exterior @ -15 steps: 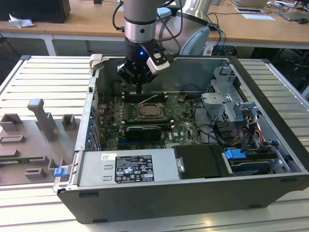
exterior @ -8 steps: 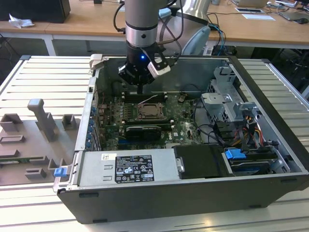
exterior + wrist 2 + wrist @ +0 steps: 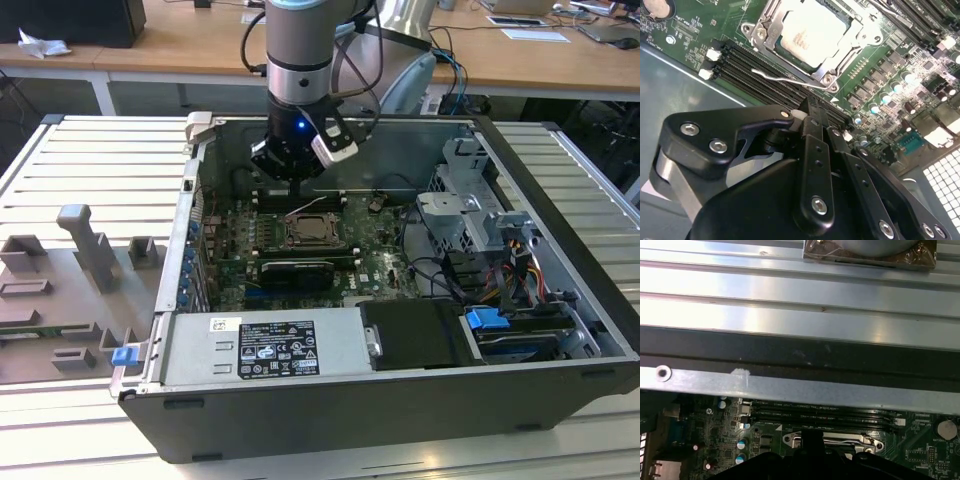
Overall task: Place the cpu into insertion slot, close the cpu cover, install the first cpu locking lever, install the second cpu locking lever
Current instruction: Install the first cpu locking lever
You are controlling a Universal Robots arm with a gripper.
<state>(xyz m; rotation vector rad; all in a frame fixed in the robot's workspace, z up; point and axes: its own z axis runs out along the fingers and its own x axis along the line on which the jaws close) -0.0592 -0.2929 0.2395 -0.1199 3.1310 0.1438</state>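
The black robot hand [image 3: 812, 106], fingers pinched together and empty, hovers just beside the thin silvery wire lever [image 3: 785, 77], which sticks out at a slant from the windowed metal cpu cover [image 3: 762, 32], shut over the silvery-grey square cpu [image 3: 812, 35].

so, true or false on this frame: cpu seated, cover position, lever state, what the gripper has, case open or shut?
1. The cpu sits in the insertion slot. True.
2. The cpu cover stands upright, swung open. False: it lies down, framing the cpu.
3. The gripper holds the cpu. False: it holds nothing and hangs over the memory slots beside the socket.
4. One wire locking lever sticks out beside the cover over the memory slots and looks unlatched. True.
5. The computer case is closed up. False: its side is open and the motherboard is exposed.
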